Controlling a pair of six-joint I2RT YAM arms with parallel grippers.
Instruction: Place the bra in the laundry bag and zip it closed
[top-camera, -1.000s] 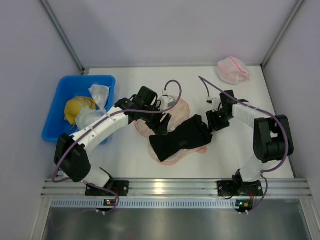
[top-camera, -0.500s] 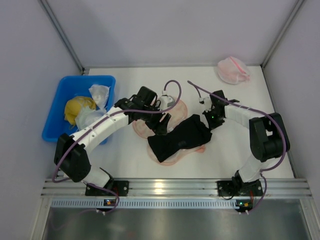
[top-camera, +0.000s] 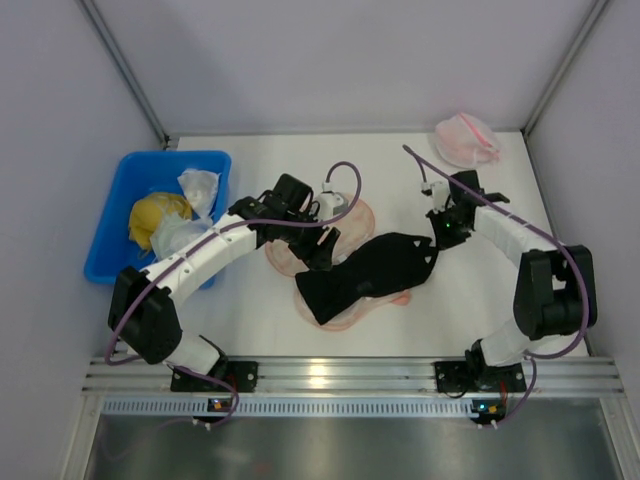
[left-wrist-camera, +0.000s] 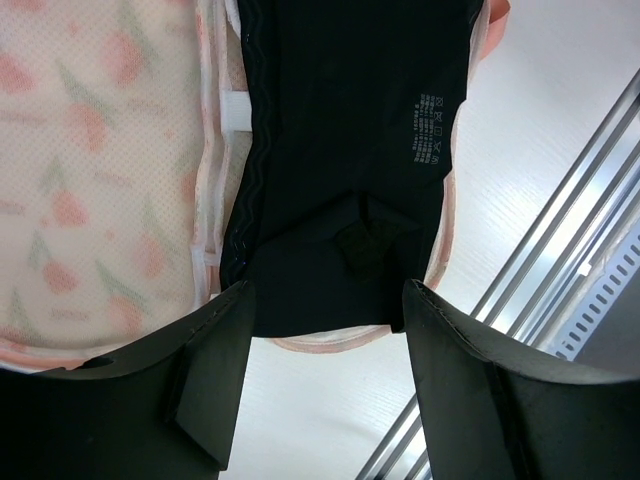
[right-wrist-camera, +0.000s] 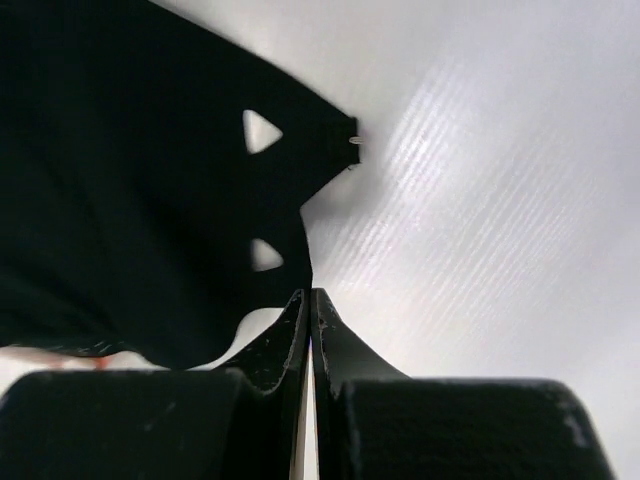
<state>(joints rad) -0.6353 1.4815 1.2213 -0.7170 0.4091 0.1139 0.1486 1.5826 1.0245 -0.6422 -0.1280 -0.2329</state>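
The black bra (top-camera: 368, 274) lies across the peach-beige laundry bag (top-camera: 283, 260) in the middle of the table. My left gripper (top-camera: 324, 254) is open and hovers over the bag's left part, beside the bra. In the left wrist view the bra (left-wrist-camera: 350, 150) lies on the bag (left-wrist-camera: 100, 180) beyond my open left gripper (left-wrist-camera: 325, 345), which holds nothing. My right gripper (top-camera: 438, 238) is at the bra's right tip. In the right wrist view the right gripper (right-wrist-camera: 310, 295) is shut, pinching the edge of the bra (right-wrist-camera: 130, 200).
A blue bin (top-camera: 112, 238) at the left holds a yellow cloth lump (top-camera: 155, 215) and white bundles (top-camera: 196, 186). A pink-and-white mesh bundle (top-camera: 466, 140) lies at the back right. A metal rail (top-camera: 350, 376) runs along the near edge. Walls close in three sides.
My right gripper reached left to the bra's end, then drew back right, stretching the bra's right tip out toward it. The left arm has barely moved.
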